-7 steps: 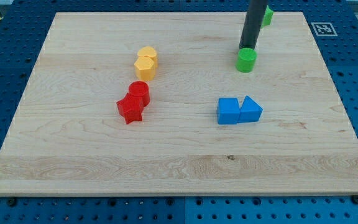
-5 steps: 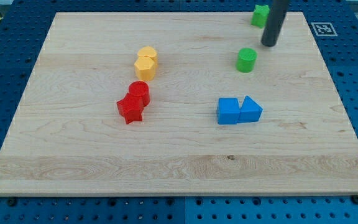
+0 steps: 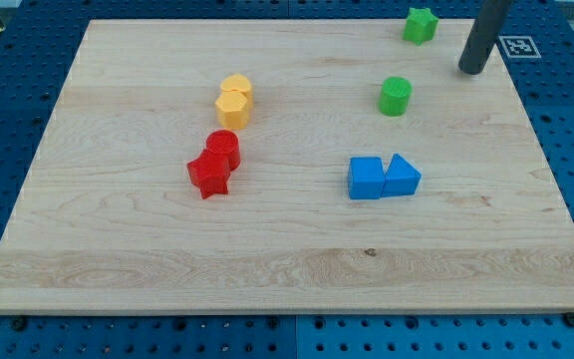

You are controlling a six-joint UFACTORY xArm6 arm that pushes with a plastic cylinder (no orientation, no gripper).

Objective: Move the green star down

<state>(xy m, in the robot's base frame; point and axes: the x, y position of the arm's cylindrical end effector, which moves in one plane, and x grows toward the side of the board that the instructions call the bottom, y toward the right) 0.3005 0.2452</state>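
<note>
- While my tip (image 3: 473,70) rests near the wooden board's (image 3: 118,249) top right corner, the small green star-shaped block (image 3: 420,25) sits up and to the left of it, near but apart, no contact.
- My tip is a bare dark rod end, nothing to open or close; it touches no block.
- Star sits close to the board's top edge, so little room shows between it and that edge.
- Judgement: to push the star down the view, my tip must get onto its top side; at present it is below and to the right, the wrong side.
- Green cylinder block (image 3: 395,96) lies left and a little below my tip, roughly under the star; a straight downward push could run into it.
- Star shows no clear long axis.
- Blue cube (image 3: 366,179) and blue triangular block (image 3: 402,176), touching, lie further below and left of my tip.
</note>
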